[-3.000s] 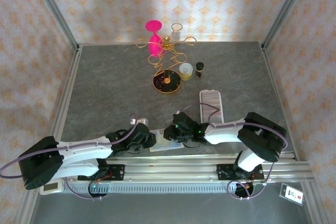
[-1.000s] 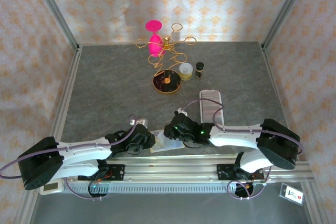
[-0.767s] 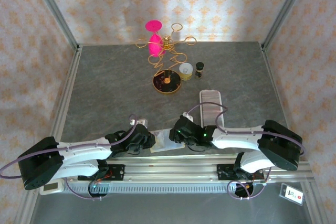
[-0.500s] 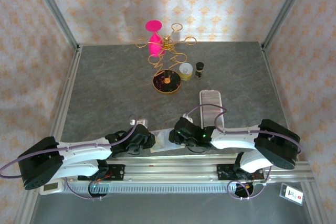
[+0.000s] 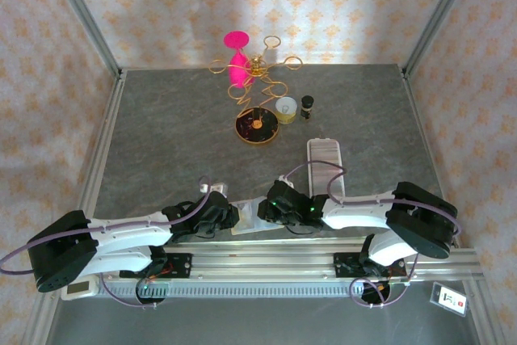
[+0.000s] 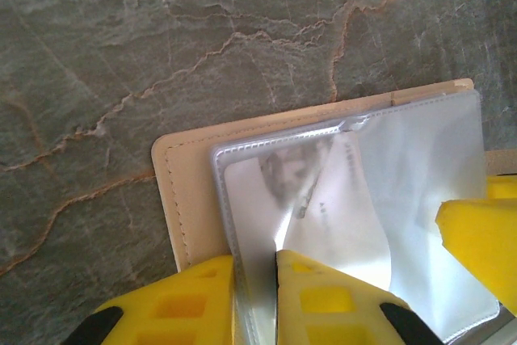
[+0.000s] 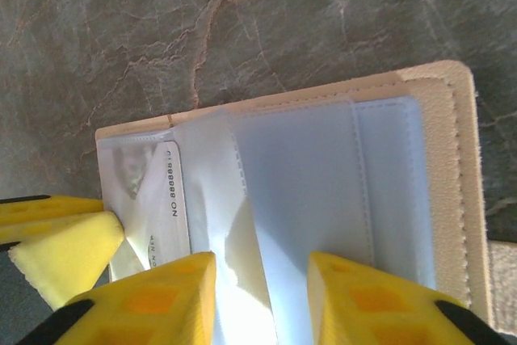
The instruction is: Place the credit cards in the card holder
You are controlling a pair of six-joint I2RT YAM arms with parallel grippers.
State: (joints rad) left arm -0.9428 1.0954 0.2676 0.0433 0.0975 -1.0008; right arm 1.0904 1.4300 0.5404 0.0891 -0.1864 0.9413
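The cream-beige card holder lies open on the table near the front rail, between both grippers. In the left wrist view its beige cover carries clear plastic sleeves, and my left gripper is shut on the edge of one sleeve. A pale card printed "NO 88888" sits inside a sleeve; it is also in the left wrist view. My right gripper is open, its yellow fingers astride the loose clear sleeves over the holder. From above, the left gripper and the right gripper meet over the holder.
A long white ridged tray lies just behind the right arm. Farther back stand a gold wire stand with a dark round base, a pink goblet, a small cup and a dark bottle. An aluminium rail runs along the near edge.
My right gripper has shifted a little to the right and settled over the open holder. The left arm and the holder have stayed put.
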